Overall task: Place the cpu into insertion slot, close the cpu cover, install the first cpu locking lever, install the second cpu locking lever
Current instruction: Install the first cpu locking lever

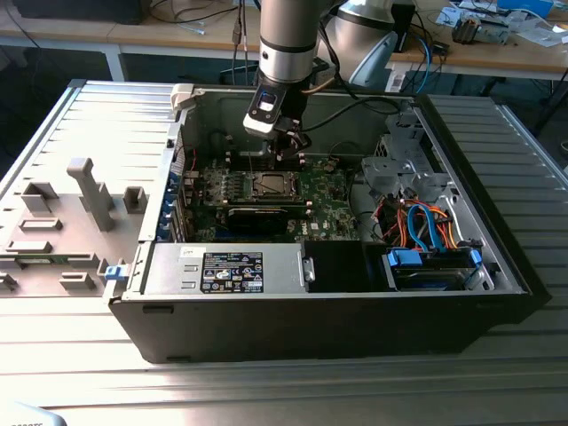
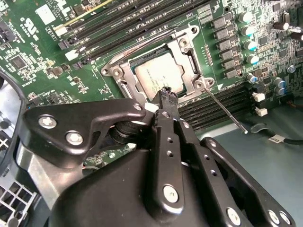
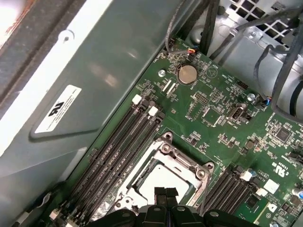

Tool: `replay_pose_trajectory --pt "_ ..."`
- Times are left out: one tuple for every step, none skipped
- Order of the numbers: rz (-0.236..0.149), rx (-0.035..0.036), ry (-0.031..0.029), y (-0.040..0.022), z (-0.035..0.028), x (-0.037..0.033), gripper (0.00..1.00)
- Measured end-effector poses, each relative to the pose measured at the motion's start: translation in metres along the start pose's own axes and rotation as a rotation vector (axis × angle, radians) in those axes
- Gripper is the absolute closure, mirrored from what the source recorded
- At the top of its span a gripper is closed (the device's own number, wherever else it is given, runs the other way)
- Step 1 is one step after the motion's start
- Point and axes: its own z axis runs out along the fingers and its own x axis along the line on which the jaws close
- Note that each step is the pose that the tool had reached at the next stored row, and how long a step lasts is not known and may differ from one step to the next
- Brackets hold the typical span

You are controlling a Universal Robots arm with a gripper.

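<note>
The cpu lies flat in the insertion slot on the green board, its pale metal top showing through the window of the cpu cover. The cover lies down over the chip. One thin locking lever sticks out free from the socket's corner over the board. A second lever runs along the opposite side of the socket. My gripper hangs just above the socket's edge, shut with nothing held. In the first wrist view its tips meet over the cpu and the cover.
The board sits deep in an open computer case. Black memory slots flank the socket on both sides. A power supply, a blue drive bay and loose cables fill the case's front and the exterior view's right.
</note>
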Motion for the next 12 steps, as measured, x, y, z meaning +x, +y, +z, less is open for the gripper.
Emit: replay_pose_trajectory --pt "-0.006 0.0001 0.0000 0.0000 0.0000 0.0000 0.89" --pt "-0.012 0.0002 0.0000 0.0000 0.0000 0.0000 0.89" --pt "-0.021 0.0003 -0.0001 0.0000 0.0000 0.0000 0.89" --pt "-0.028 0.0004 -0.0001 0.0000 0.0000 0.0000 0.89" --pt "-0.035 0.0004 -0.0002 0.0000 0.0000 0.0000 0.89" --pt "-0.042 0.0005 -0.0002 0.0000 0.0000 0.0000 0.89" --pt "-0.048 0.0006 -0.0003 0.0000 0.0000 0.0000 0.89" --pt "-0.054 0.0007 -0.0003 0.0000 0.0000 0.0000 0.89" --pt "-0.059 0.0007 -0.0004 0.0000 0.0000 0.0000 0.89" --pt "-0.067 0.0008 -0.0004 0.0000 0.0000 0.0000 0.89" --pt "-0.072 0.0009 -0.0005 0.0000 0.0000 0.0000 0.89" --pt "-0.076 0.0009 -0.0004 0.0000 0.0000 0.0000 0.89"
